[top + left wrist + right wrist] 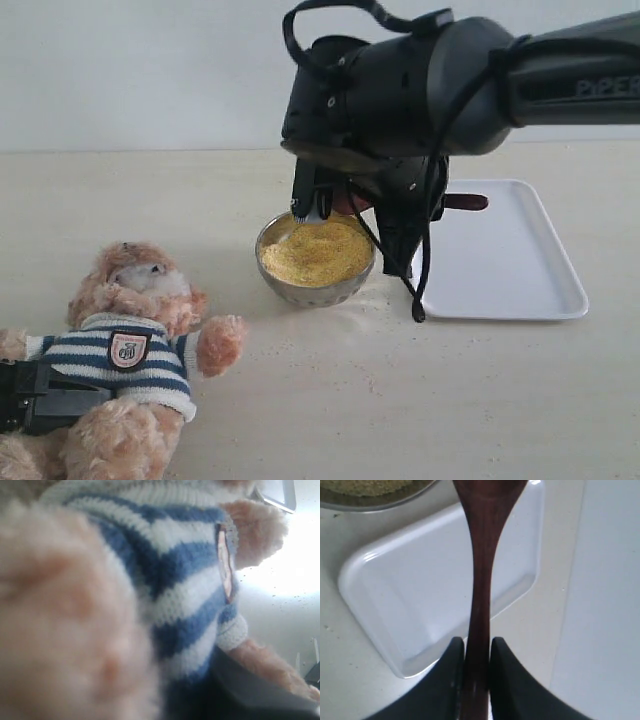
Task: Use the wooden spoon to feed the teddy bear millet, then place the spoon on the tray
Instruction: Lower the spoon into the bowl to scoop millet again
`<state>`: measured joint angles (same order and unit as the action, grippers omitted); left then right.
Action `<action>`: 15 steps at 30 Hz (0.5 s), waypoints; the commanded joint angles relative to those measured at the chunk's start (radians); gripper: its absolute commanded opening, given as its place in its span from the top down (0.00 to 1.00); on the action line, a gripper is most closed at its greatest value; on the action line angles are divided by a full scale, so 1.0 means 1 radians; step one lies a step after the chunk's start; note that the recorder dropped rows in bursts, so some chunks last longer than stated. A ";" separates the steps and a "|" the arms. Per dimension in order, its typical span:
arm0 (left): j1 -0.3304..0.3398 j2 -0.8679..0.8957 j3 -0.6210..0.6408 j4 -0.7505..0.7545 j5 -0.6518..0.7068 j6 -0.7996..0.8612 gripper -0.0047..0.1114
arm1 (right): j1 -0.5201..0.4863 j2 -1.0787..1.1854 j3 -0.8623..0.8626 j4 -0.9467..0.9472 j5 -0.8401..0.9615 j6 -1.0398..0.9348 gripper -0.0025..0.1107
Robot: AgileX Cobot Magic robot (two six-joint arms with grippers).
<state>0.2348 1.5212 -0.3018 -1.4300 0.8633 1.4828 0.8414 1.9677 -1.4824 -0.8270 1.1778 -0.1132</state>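
**A:** Position of the wooden spoon (481, 580) against the right claw (477, 647)?

**B:** Pinched at the slim handle between both fingers, which are closed tight on it. Sticking straight out past the fingertips, widening toward the far end. Held in the air over the white tray (420, 605), close to the metal bowl (300, 290) heaped with millet (315, 252).

**A:** And the left claw (60, 400)?

**B:** Low over the table (400, 400), up against the teddy bear (130, 335), well apart from the bowl. Pressed into the striped shirt; cannot tell whether clamped or apart
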 commanded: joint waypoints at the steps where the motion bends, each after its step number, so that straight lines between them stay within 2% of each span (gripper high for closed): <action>1: 0.001 -0.001 0.001 -0.014 0.016 0.002 0.90 | 0.012 0.048 0.006 -0.062 -0.001 0.017 0.85; 11: 0.001 -0.001 0.001 -0.014 0.016 0.002 0.90 | 0.100 0.142 0.006 -0.353 0.027 0.078 0.85; 15: 0.001 -0.001 0.001 -0.014 0.016 0.002 0.90 | 0.107 0.186 0.006 -0.393 0.043 0.080 0.85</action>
<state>0.2348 1.5212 -0.3018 -1.4300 0.8633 1.4828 0.9439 2.1359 -1.4788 -1.1776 1.2000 -0.0418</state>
